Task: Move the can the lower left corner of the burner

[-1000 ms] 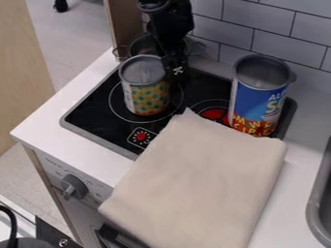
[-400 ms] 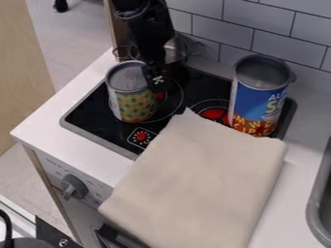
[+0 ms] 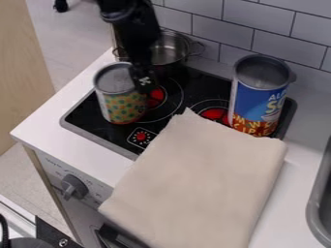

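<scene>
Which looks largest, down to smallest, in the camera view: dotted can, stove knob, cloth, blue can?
1. Cloth
2. Blue can
3. Dotted can
4. Stove knob

Apparent size only; distances from the camera differ.

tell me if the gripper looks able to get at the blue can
Probably yes: nothing tall stands between the gripper and the blue can, and the cloth lies low. The gripper is right at the spotted can, so it may have to clear that first.
</scene>
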